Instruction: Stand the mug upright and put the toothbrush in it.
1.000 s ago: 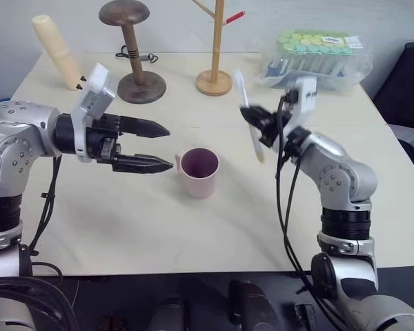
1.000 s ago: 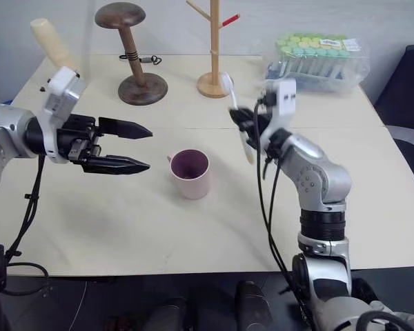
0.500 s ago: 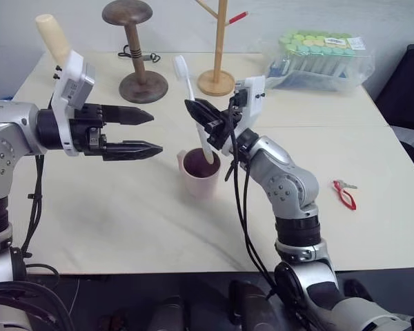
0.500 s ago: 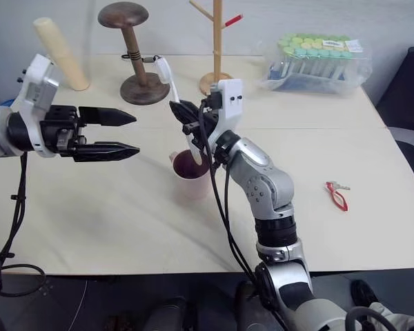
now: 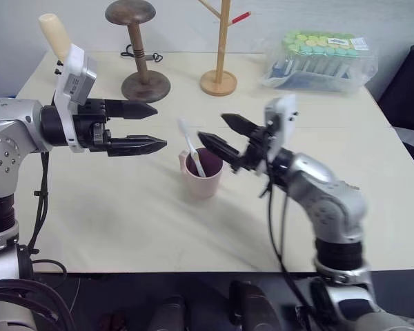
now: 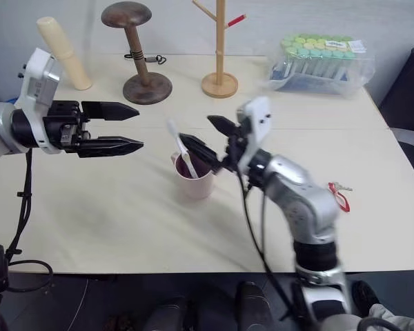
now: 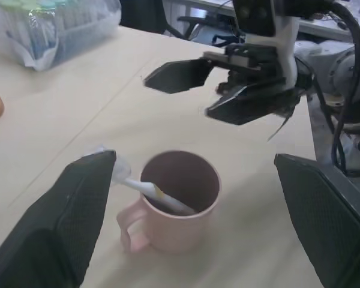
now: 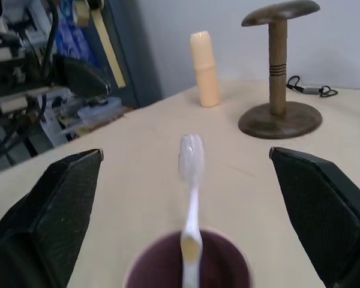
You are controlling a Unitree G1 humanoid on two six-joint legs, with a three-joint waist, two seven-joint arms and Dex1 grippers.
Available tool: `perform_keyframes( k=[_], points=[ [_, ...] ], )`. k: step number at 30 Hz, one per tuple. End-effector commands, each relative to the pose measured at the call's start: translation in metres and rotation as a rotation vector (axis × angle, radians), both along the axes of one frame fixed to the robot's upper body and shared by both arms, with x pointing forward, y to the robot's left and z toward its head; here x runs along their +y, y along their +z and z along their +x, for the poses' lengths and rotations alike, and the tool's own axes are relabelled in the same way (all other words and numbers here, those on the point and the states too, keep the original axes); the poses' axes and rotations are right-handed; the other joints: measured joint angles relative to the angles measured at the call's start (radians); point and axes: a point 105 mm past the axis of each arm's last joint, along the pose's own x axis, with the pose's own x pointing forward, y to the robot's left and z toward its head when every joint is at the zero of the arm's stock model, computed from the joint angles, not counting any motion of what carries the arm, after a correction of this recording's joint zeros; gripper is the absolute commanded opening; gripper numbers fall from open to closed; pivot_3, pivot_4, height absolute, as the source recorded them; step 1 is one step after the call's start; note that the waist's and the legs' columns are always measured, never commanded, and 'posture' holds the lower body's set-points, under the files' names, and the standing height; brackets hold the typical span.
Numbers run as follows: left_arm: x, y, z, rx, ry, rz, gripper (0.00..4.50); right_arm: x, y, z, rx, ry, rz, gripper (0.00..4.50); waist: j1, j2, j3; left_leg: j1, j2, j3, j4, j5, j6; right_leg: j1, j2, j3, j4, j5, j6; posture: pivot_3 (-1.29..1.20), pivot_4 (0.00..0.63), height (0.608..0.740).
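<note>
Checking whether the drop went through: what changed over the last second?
The right gripper carried the slim white toothbrush over the pale pink mug, let it go inside, opened and drew back. The mug stayed upright; the left gripper stayed open beside it.

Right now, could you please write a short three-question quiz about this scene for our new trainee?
1. True or false: the mug stands upright on the table.
2. Where does the toothbrush sit? A) flat on the table B) in the mug, head up C) in the right gripper
3. Fill in: the left gripper is ____ and holds nothing.

Key
1. True; its opening faces up.
2. B; it leans against the rim, and the right gripper's fingers stand spread just beside the mug, apart from the brush.
3. Open; it hangs above the table beside the mug.
</note>
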Motion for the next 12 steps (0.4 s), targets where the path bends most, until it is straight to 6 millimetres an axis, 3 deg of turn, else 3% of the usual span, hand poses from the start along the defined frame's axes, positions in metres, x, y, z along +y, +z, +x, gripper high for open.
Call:
perform_keyframes(
  k=[1,4,7,12],
  points=[
    [0.003,0.006,-0.011,-0.041,-0.049,0.018,4.50,-0.042,0.012,-0.037,-0.025,0.152,-0.219,4.48,0.011,0.002,0.001,-0.001,0.000,0.001,0.000,0.000,0.000,0.000,0.000,0.000,-0.002,0.000,0.000,0.00,0.150,0.740],
    [0.014,0.004,-0.016,-0.017,-0.055,0.043,4.50,-0.088,0.010,-0.049,0.052,0.158,-0.399,4.48,0.023,0.001,0.001,-0.001,0.000,0.004,0.000,-0.001,0.001,0.000,0.001,0.001,-0.005,0.000,0.000,0.00,0.150,0.740],
    [0.029,0.000,-0.024,0.014,-0.050,0.087,4.50,-0.122,0.011,-0.052,0.117,0.121,-0.491,4.48,0.022,-0.001,0.002,0.000,0.001,0.006,0.000,-0.001,0.002,0.001,0.002,0.002,-0.005,0.000,0.000,0.00,0.150,0.740],
    [0.049,-0.004,-0.024,0.015,-0.002,0.150,4.50,-0.135,0.014,-0.053,0.115,0.121,-0.517,4.48,0.024,-0.001,0.002,0.002,0.002,0.009,0.000,-0.001,0.002,0.001,0.002,0.006,-0.003,0.000,0.000,0.00,0.150,0.740]
  ],
)
